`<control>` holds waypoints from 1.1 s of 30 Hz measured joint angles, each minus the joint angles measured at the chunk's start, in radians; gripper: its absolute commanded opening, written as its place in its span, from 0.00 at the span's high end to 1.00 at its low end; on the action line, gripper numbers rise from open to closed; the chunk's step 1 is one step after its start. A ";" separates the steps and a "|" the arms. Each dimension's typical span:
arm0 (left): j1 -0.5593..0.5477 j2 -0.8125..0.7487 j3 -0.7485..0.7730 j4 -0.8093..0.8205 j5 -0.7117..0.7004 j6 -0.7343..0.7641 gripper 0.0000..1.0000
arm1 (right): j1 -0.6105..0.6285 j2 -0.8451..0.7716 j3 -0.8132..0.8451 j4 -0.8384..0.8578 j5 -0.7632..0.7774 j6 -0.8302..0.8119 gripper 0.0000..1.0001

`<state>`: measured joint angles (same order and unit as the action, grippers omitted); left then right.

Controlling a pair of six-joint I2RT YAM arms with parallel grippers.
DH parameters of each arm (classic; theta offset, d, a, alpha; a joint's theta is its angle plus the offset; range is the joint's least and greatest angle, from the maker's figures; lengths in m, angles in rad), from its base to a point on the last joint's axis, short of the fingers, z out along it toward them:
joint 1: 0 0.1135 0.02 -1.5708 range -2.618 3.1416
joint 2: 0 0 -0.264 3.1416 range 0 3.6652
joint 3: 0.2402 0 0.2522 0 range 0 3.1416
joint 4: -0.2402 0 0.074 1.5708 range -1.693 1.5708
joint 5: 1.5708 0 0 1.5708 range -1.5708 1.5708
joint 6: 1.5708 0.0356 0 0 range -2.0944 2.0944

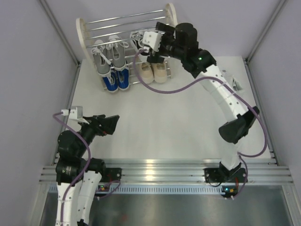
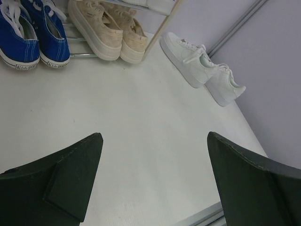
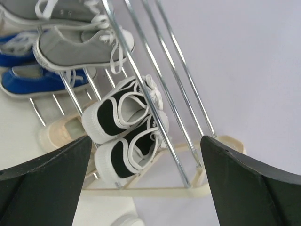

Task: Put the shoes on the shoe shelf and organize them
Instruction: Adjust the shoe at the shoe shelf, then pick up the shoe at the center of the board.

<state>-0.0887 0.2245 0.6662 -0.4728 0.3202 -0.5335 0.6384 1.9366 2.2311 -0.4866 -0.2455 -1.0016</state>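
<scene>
my right gripper (image 3: 146, 139) hangs at the right end of the shoe shelf (image 1: 171, 21), jaws spread wide and holding nothing. the black-and-white pair (image 3: 117, 125) rests on the rods just under it, clear of both fingers. my left gripper (image 2: 155, 134) is just as wide and just as empty, well above the table (image 2: 117, 141) near my own base.

four pairs look settled on the shelf: grey (image 3: 80, 47) above blue (image 2: 28, 33) on the left, and black-and-white above beige (image 2: 108, 30) on the right. what's left, as i judge it, is the white pair (image 2: 202, 68). it stands on the table just outside the shelf's right side panel.

seen from above, that spot lies at about 4 o'clock from my right gripper, mostly hidden under my right forearm. from my left gripper it lies out at about 2 o'clock, well apart, across the open table. so the right arm is the nearer one.

in the left wrist view the two shoes lie side by side and staggered, flanks touching. their long axis runs from 10 o'clock to 4 o'clock, toes apparently toward the shelf.

they are all white — low-cut, smooth uppers, white laces, thick flat soles, standing upright. i'd want my jaws set across that long axis, not along it.
</scene>
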 measured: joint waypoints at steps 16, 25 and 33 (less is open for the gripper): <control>0.000 0.043 0.097 -0.029 -0.121 0.003 0.02 | -0.568 -0.349 -0.550 -0.014 -0.124 0.746 0.04; 0.000 0.053 0.144 -0.080 -0.197 0.032 0.02 | -0.821 -0.277 -0.636 -0.058 -0.116 0.836 0.15; 0.000 0.045 0.125 -0.089 -0.206 0.034 0.02 | -0.950 -0.257 -0.733 -0.069 -0.045 0.773 0.17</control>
<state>-0.0887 0.2699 0.7914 -0.5621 0.1143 -0.4992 -0.3115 1.6791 1.4979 -0.5556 -0.2909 -0.2283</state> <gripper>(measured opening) 0.983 0.842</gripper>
